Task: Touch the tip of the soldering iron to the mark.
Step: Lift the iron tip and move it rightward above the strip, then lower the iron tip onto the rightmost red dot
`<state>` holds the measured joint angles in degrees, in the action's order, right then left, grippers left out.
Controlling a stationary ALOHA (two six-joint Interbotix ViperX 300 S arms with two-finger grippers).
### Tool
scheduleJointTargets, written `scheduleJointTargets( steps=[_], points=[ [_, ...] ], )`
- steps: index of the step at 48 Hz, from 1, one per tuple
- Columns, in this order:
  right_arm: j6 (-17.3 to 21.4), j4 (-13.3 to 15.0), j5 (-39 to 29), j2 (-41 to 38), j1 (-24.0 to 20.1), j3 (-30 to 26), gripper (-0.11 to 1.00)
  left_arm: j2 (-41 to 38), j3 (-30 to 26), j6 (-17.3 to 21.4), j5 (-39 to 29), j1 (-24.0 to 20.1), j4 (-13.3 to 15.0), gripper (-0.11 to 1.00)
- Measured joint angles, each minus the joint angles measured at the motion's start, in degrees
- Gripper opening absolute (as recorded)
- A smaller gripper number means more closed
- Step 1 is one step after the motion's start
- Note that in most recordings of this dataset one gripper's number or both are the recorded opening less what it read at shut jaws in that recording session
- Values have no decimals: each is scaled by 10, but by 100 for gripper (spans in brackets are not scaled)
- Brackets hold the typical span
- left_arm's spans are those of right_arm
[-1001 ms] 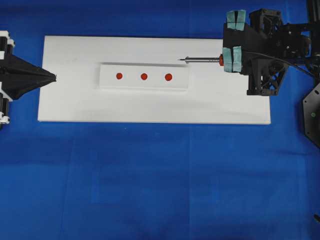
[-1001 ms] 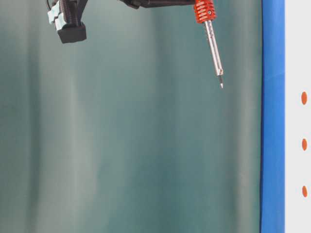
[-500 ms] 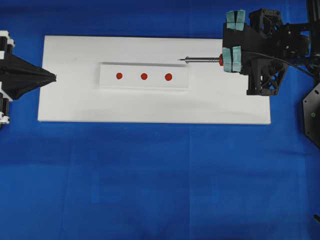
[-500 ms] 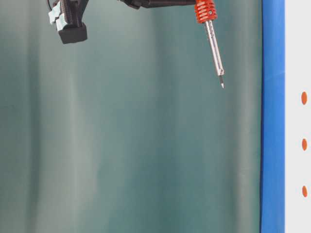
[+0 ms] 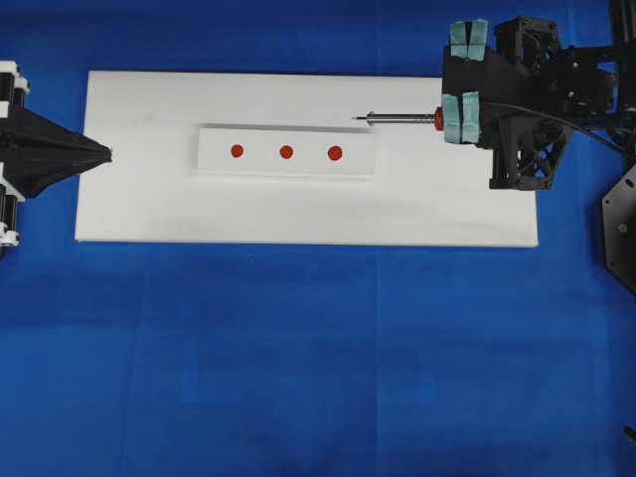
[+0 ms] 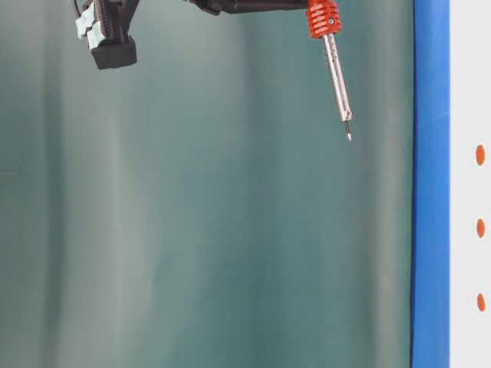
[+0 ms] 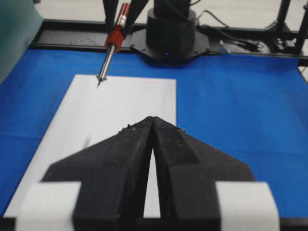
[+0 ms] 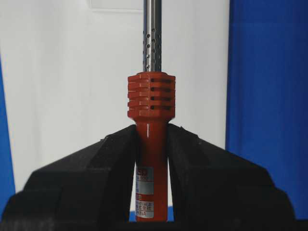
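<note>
The soldering iron (image 5: 402,118) hangs tilted tip-down above the white board (image 5: 149,199), and my right gripper (image 5: 440,118) is shut on its red-orange handle (image 8: 151,144). Its silver shaft (image 8: 152,33) points left, with the tip (image 5: 357,118) in the air just up and right of the raised white strip (image 5: 214,164). That strip carries three red marks: the nearest (image 5: 335,153), a middle one (image 5: 286,152) and a far one (image 5: 237,151). The table-level view shows the tip (image 6: 349,138) well clear of the board. My left gripper (image 5: 109,153) is shut and empty at the board's left edge.
The board lies on a blue cloth (image 5: 318,358). The right arm's black base (image 7: 171,33) and cables stand beyond the board's far end. A black fixture (image 5: 618,229) sits at the right edge of the overhead view.
</note>
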<state>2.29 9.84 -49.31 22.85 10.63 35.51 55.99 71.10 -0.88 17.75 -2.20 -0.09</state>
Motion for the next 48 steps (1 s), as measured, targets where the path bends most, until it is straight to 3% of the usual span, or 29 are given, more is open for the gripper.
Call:
scheduleJointTargets(
  steps=[48],
  points=[
    [1, -9, 99, -130, 0, 26, 6, 0, 0, 0, 0, 0, 0, 2]
  ],
)
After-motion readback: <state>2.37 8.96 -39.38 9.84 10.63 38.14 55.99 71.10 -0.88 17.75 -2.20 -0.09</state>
